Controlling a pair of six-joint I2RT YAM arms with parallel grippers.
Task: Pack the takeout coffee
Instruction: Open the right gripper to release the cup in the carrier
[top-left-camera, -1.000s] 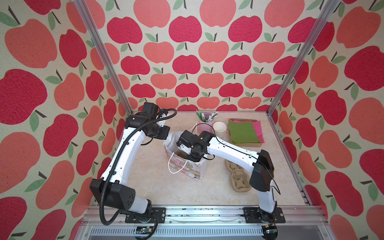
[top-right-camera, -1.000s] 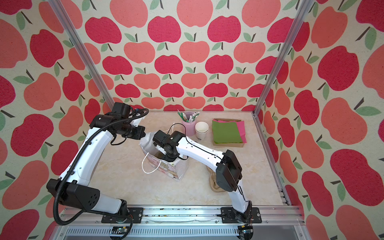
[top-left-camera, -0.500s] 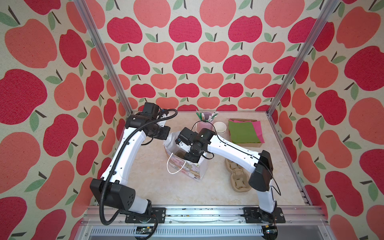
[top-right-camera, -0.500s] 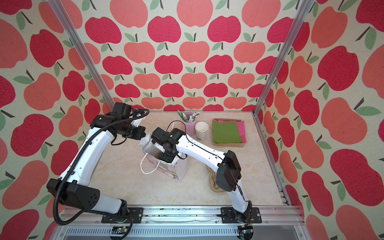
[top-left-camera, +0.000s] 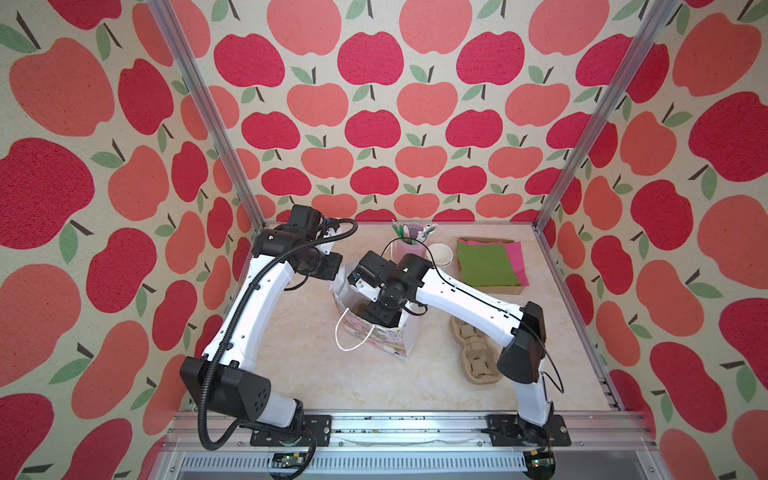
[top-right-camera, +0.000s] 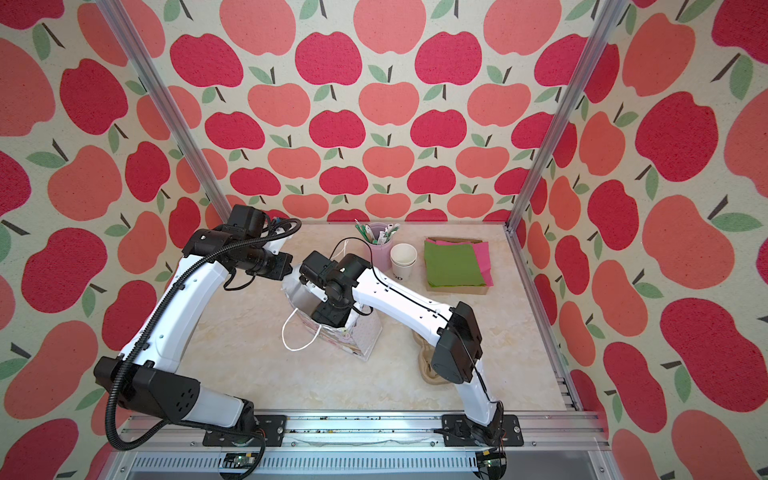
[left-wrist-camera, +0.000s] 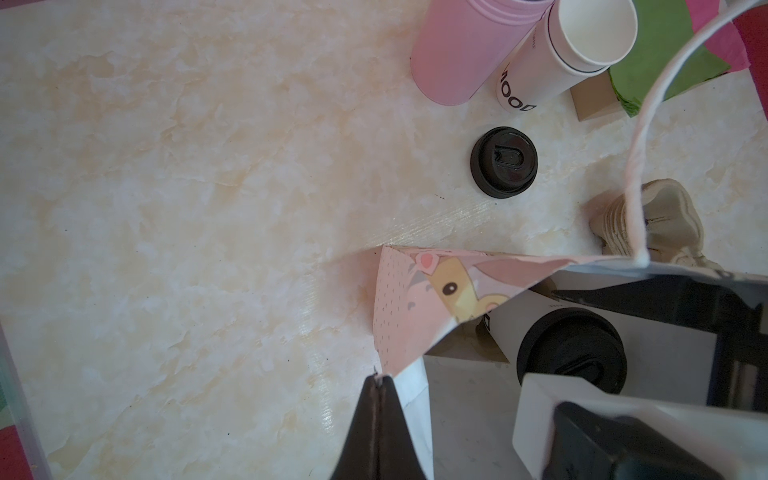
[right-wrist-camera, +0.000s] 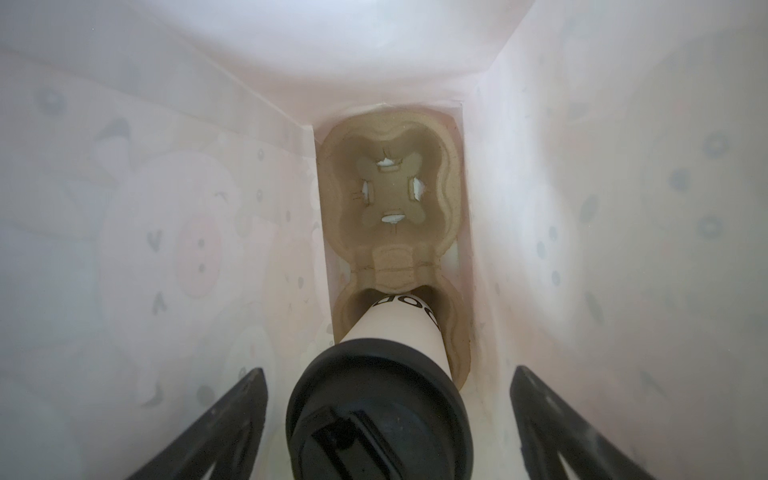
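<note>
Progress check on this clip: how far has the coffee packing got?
Done: the takeout coffee stands in one well of the pulp carrier at the bottom of the paper bag. In hand: the right gripper is open, jaws either side of the coffee, not touching; the left gripper pinches the bag's rim. Left, likely: lift the right arm out and release the bag.

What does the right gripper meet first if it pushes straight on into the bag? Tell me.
Probably the takeout coffee: its black lid sits between the right gripper's open fingers, under the palm. They could reach the pulp carrier first; depth is unclear.
</note>
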